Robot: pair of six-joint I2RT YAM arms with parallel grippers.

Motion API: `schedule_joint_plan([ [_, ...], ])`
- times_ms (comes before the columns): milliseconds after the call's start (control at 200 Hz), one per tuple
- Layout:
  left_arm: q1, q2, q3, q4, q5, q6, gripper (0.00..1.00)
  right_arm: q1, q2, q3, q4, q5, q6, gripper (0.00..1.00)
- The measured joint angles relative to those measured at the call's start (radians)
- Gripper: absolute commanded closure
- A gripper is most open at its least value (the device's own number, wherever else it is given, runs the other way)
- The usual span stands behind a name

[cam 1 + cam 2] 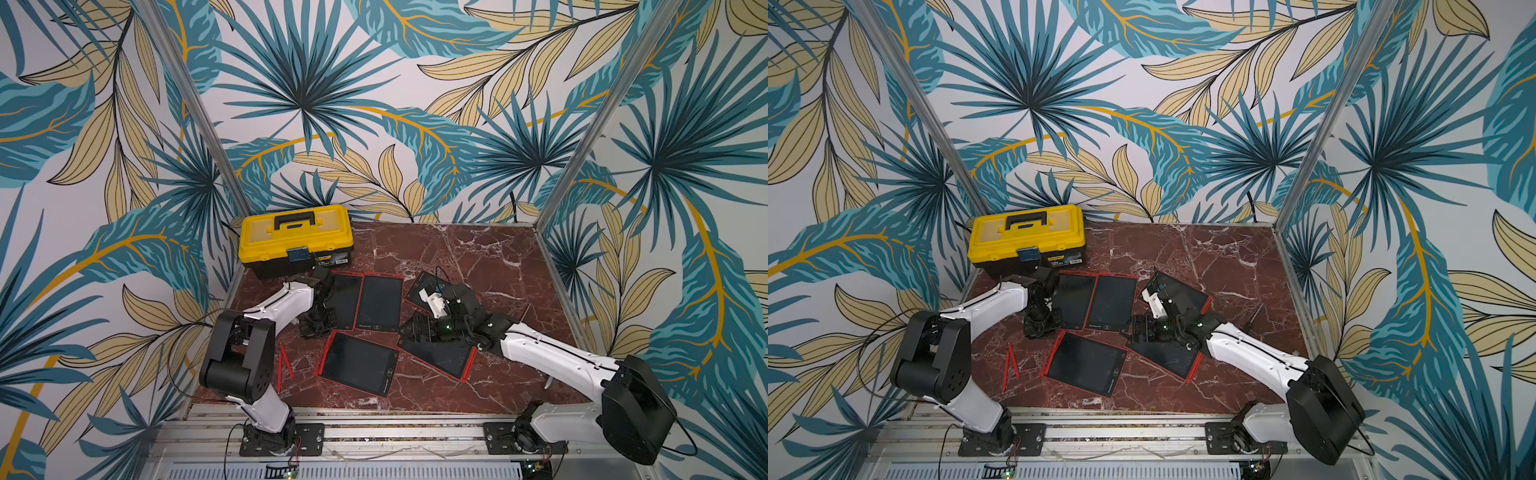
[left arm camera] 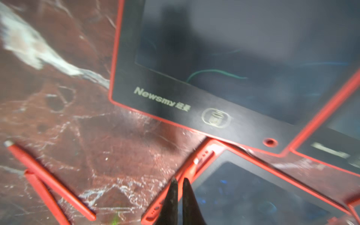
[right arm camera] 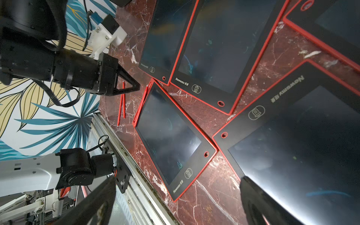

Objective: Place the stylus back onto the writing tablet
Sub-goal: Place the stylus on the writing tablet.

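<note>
Left gripper (image 2: pixel 180 180) closed at the near tablet's (image 1: pixel 357 365) left edge. Two loose styluses (image 2: pixel 50 180) lie on bare marble (image 1: pixel 299 395) beside it, long axes near-to-far (far ends meeting). Right gripper (image 3: pixel 178 179) spread wide.

Top views overlook the table (image 1: pixel 478 249); wrist views sit close.

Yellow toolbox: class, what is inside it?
Seen: the yellow toolbox has its lid shut, with a black handle on top and a bluish latch in front. Its contents are covered.
</note>
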Motion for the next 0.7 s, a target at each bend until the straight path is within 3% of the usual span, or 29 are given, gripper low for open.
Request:
schedule_joint_plan([
  [386,-0.029,-0.010,-0.011,-0.012,0.051,0.048,0.77,0.000,0.000,0.000,0.000,0.000,0.000,0.01],
  [701,-0.033,0.058,-0.011,-0.008,0.050,0.116,0.76,0.002,0.000,0.000,0.000,0.000,0.000,0.01],
])
